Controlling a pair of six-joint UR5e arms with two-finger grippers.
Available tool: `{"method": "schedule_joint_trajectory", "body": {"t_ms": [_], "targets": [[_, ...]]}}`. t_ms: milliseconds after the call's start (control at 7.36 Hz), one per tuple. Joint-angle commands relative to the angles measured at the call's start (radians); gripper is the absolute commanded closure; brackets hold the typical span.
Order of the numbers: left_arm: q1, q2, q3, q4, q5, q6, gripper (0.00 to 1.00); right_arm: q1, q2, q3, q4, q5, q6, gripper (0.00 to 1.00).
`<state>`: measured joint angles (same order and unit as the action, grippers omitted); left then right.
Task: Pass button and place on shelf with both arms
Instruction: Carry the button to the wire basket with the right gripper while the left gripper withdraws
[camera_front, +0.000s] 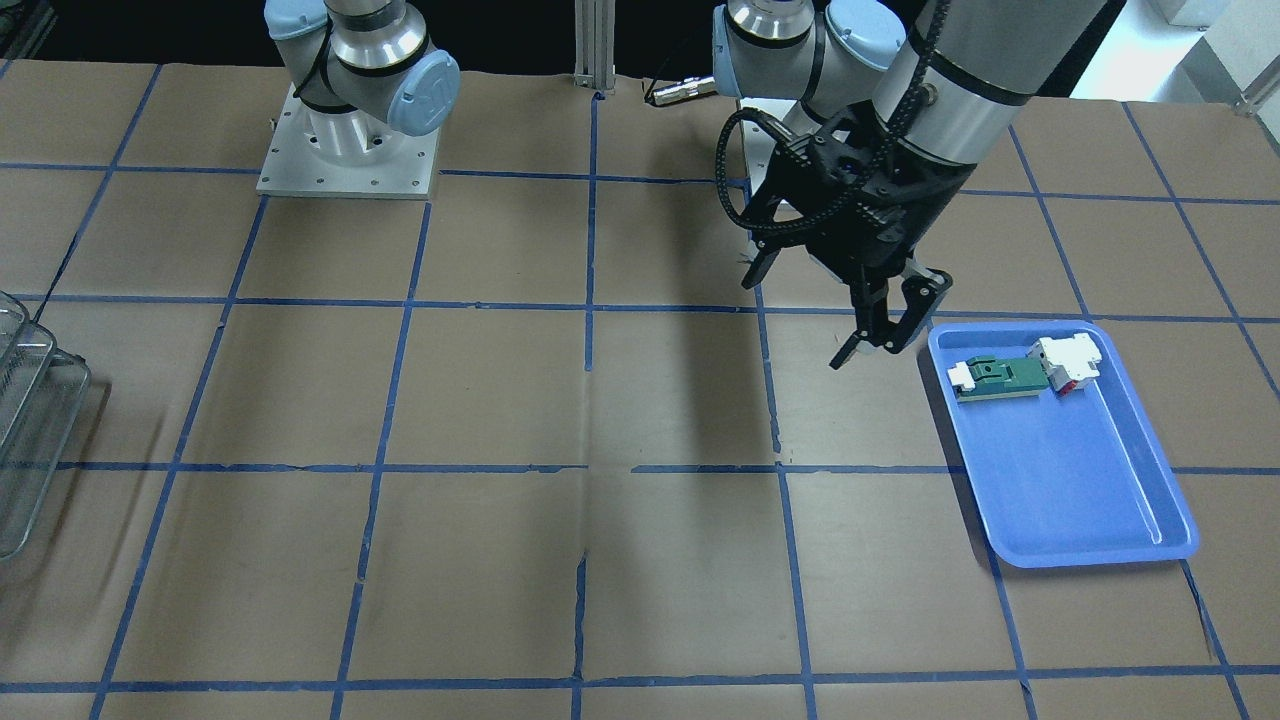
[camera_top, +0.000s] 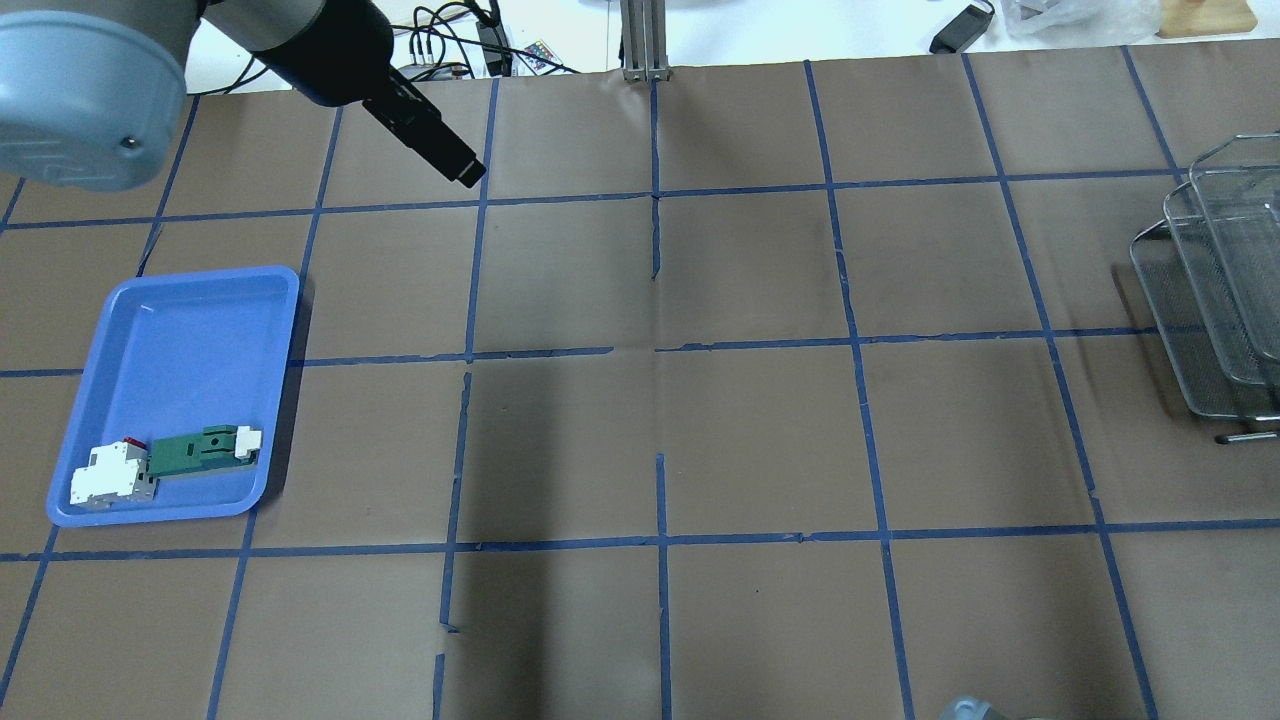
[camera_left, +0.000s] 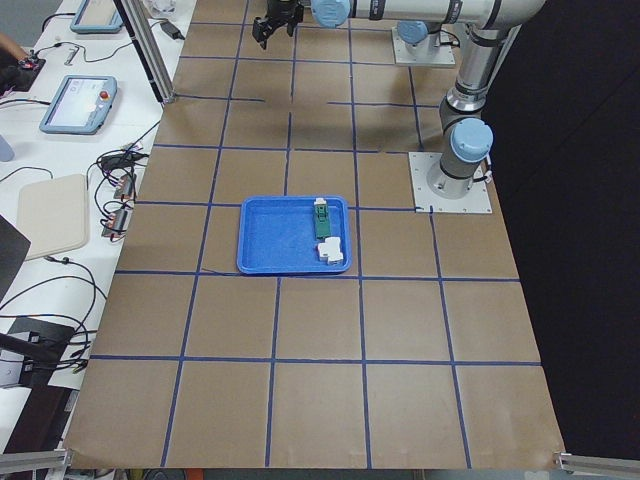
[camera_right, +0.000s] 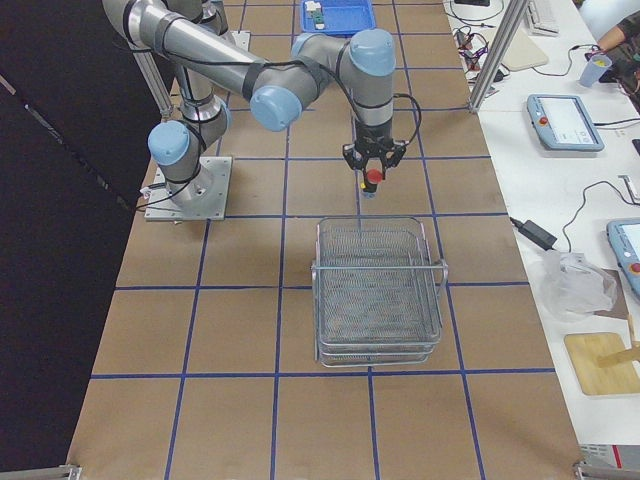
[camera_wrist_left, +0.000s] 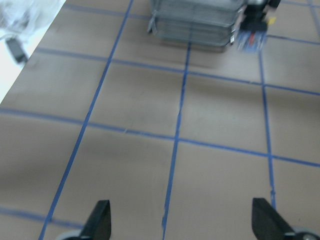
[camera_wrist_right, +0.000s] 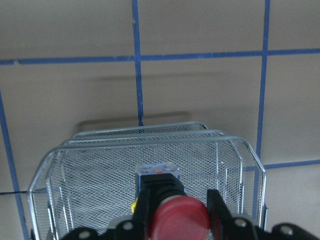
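Observation:
The red-capped button (camera_wrist_right: 180, 221) sits between the fingers of my right gripper (camera_wrist_right: 178, 206), which is shut on it. In the exterior right view the button (camera_right: 372, 178) hangs just above the far edge of the silver wire-mesh shelf (camera_right: 378, 290). The shelf also shows below the gripper in the right wrist view (camera_wrist_right: 95, 170), and at the table's end (camera_top: 1225, 290) (camera_front: 30, 400). My left gripper (camera_front: 872, 350) is open and empty, raised above the table beside the blue tray. Its two fingers stand wide apart in the left wrist view (camera_wrist_left: 182, 225).
A blue plastic tray (camera_front: 1080, 500) (camera_top: 170, 330) holds a green-and-white flat part (camera_front: 1000, 375) and a white block with red (camera_front: 1068, 362). Brown table with blue tape grid. Operator desks with tablets and cables (camera_right: 565, 120) lie beyond the table's far side.

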<state>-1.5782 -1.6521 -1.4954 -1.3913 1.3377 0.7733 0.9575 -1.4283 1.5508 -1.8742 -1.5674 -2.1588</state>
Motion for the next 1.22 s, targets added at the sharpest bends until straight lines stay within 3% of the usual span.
{"method": "schedule_joint_trajectory", "body": {"t_ms": [0, 136, 272, 408, 544, 680, 816, 1087], "targets": [[0.053, 0.028, -0.006, -0.110, 0.055, -0.112, 0.00, -0.049, 0.066, 0.000, -0.062, -0.009, -0.050, 1.00], [0.056, 0.035, -0.011, -0.117, 0.057, -0.176, 0.00, -0.049, 0.069, 0.005, -0.063, -0.008, -0.050, 0.95], [0.063, 0.041, -0.013, -0.135, 0.058, -0.287, 0.00, -0.052, 0.072, 0.005, -0.066, -0.006, -0.050, 0.75], [0.064, 0.048, -0.013, -0.141, 0.064, -0.317, 0.00, -0.056, 0.097, 0.005, -0.109, -0.008, -0.035, 0.44], [0.067, 0.054, -0.014, -0.153, 0.127, -0.319, 0.00, -0.057, 0.127, 0.005, -0.156, -0.009, -0.032, 0.30], [0.067, 0.066, -0.014, -0.210, 0.240, -0.325, 0.00, -0.065, 0.138, 0.005, -0.158, -0.008, -0.032, 0.28], [0.070, 0.071, -0.014, -0.259, 0.283, -0.362, 0.00, -0.065, 0.132, 0.005, -0.154, -0.008, -0.032, 0.28], [0.072, 0.071, -0.014, -0.252, 0.276, -0.539, 0.00, -0.065, 0.112, 0.006, -0.132, -0.016, 0.005, 0.28]]}}
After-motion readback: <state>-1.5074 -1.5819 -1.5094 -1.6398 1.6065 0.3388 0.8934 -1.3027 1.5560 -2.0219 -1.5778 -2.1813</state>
